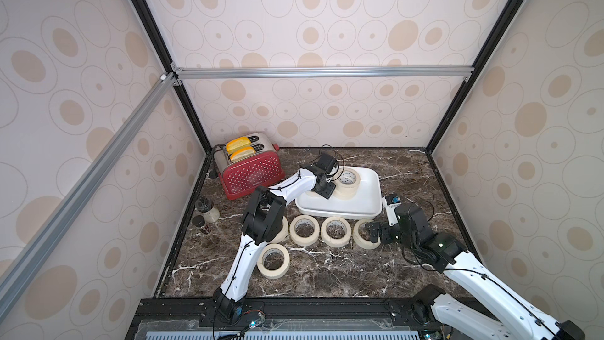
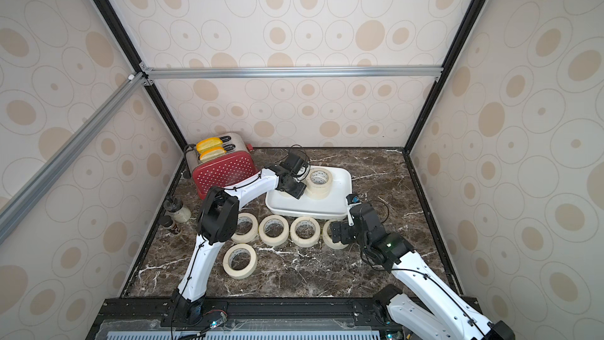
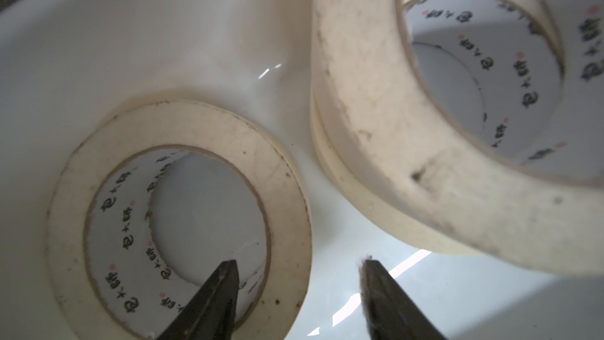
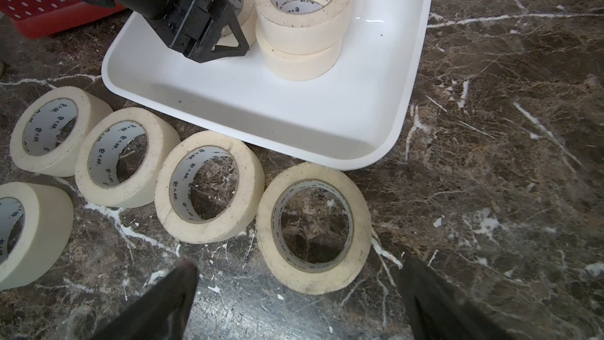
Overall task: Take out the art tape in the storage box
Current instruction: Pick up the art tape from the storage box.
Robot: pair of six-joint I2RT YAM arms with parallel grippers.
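Art tape point(image 4: 300, 35): three rolls are sitting inside the storage box point(image 4: 261, 109), five lying on the counter point(image 4: 490, 125) beside it. Left gripper point(image 3: 299, 263) is straddling one boxed roll point(image 3: 192, 124), half-open, unclamped. Right gripper point(image 4: 295, 264) is hovering beside the box, spread wide, empty.

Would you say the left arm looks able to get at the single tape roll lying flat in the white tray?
Probably yes: the left gripper straddles the wall of the single roll, one finger inside its core, one in the gap beside the two stacked rolls; nothing visible blocks closing.
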